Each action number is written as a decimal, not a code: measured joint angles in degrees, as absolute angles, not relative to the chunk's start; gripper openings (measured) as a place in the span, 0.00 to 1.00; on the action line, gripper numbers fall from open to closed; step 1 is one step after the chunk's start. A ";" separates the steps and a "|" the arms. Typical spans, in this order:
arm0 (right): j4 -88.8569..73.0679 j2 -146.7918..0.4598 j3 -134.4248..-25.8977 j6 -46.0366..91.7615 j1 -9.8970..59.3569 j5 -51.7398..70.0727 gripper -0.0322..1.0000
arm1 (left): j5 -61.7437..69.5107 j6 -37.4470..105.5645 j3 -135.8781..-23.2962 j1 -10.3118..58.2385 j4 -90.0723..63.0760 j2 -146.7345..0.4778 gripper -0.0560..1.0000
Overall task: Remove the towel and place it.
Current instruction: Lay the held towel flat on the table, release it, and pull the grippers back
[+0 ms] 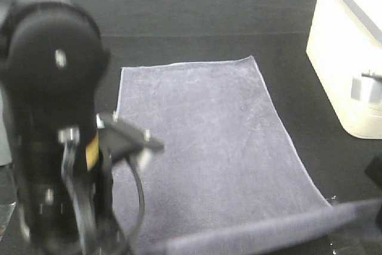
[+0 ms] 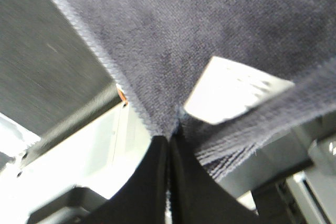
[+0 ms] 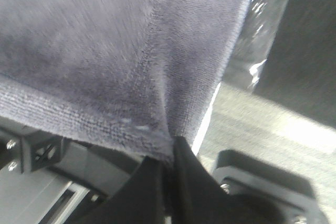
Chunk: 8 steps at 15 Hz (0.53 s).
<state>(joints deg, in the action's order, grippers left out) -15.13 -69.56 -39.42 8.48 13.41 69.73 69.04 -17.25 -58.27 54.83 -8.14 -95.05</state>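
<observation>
Black tabletop [image 1: 209, 16], towel [image 1: 203, 135], white label [image 2: 231, 90] illegible

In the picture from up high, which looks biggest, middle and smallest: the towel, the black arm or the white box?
1. Towel: covers the most picture.
2. Black arm: looks big partly because it is near the camera.
3. White box: smallest, but the edge cuts it off.

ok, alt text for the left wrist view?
Left gripper, shut, pinches the hemmed edge of a greyish-purple towel that fills most of the view. A white tag sits on the towel near the pinch, with dark tabletop beyond the hem.
</observation>
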 joint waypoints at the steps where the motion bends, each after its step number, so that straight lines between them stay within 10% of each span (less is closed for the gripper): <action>1: -15.76 -68.93 -37.82 8.48 13.41 69.73 0.03 | 69.04 -18.51 -57.47 56.32 -8.31 -95.05 0.05; 8: -17.88 -68.47 -31.28 7.79 13.41 69.73 0.03 | 68.30 -21.20 -51.45 58.50 -15.87 -95.05 0.05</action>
<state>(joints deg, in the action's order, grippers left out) -17.88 -68.47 -31.28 7.79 13.41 69.73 68.30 -21.20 -51.45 58.50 -15.87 -95.05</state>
